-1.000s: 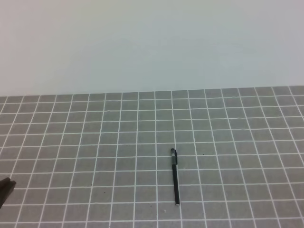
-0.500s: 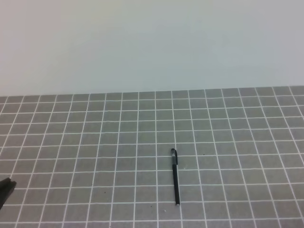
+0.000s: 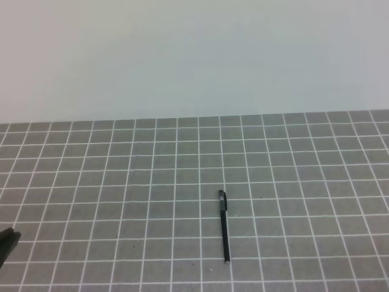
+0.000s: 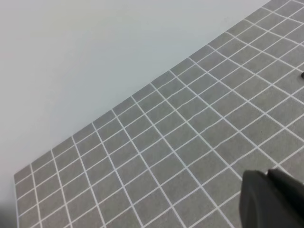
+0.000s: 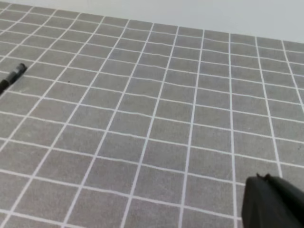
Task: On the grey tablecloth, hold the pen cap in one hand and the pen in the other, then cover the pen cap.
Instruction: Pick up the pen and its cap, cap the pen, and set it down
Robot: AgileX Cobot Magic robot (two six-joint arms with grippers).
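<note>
- I see one pen [image 3: 225, 234] lying flat on the grey tablecloth [image 3: 121, 182], a little right of centre and toward the near edge.
- Its long axis runs near to far, almost straight; the black tip points toward me and leans slightly right.
- At the far end sits one pen cap [image 3: 222, 199] with its hooked clip; cap and pen lie in line, and I cannot tell whether they touch or are joined.
- The right wrist view catches only one end of the pen [image 5: 12, 76], cut off at the left edge.
- The left gripper [image 3: 7, 242] shows as a dark sliver at the near left edge, well apart from the pen; I cannot tell how far it is open.
- The right gripper [image 5: 273, 204] shows only as a dark blurred corner, its opening unreadable.
</note>
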